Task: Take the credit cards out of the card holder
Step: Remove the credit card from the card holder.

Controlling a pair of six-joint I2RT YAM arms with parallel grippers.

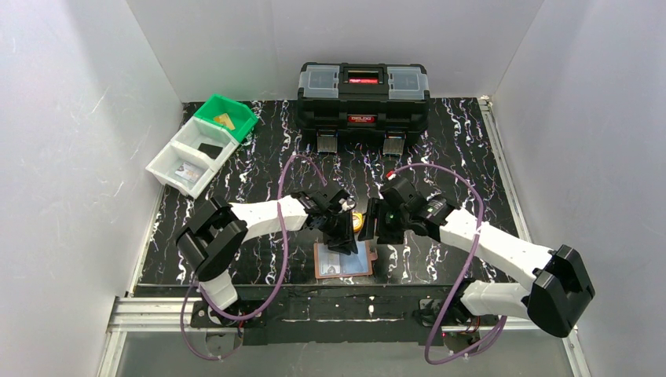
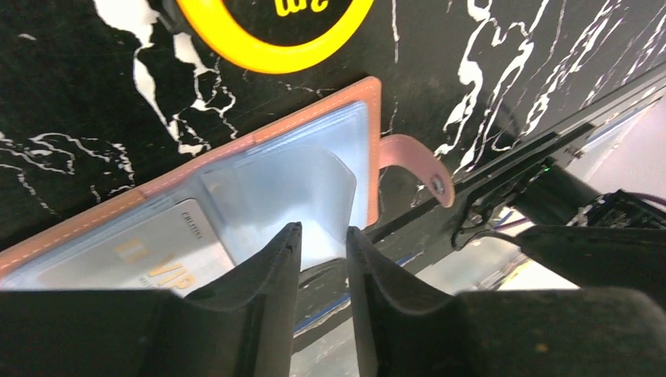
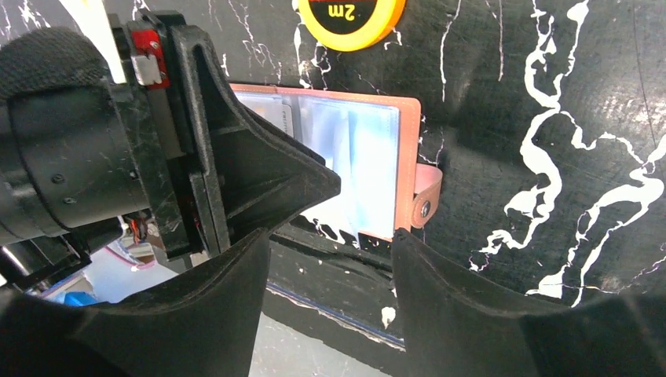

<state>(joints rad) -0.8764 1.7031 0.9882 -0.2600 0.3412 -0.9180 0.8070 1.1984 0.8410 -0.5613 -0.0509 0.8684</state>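
The tan card holder (image 1: 343, 261) lies open near the table's front edge, with its pale clear sleeves (image 2: 298, 184) facing up. A whitish credit card (image 2: 149, 255) printed "VIP" sits inside a sleeve in the left wrist view. My left gripper (image 2: 323, 236) hovers over the sleeves. Its jaws stand a narrow gap apart with nothing between them. Just right of the holder, my right gripper (image 3: 330, 236) is wide open and empty, near the snap tab (image 3: 425, 200). The left gripper's body hides part of the card holder (image 3: 369, 149) in the right wrist view.
A round yellow tape measure (image 1: 358, 221) lies just behind the holder. A large black toolbox (image 1: 363, 96) stands at the back. At the back left, a green bin (image 1: 236, 110) holds a gold card and two white bins (image 1: 182, 157) hold a black and a whitish card.
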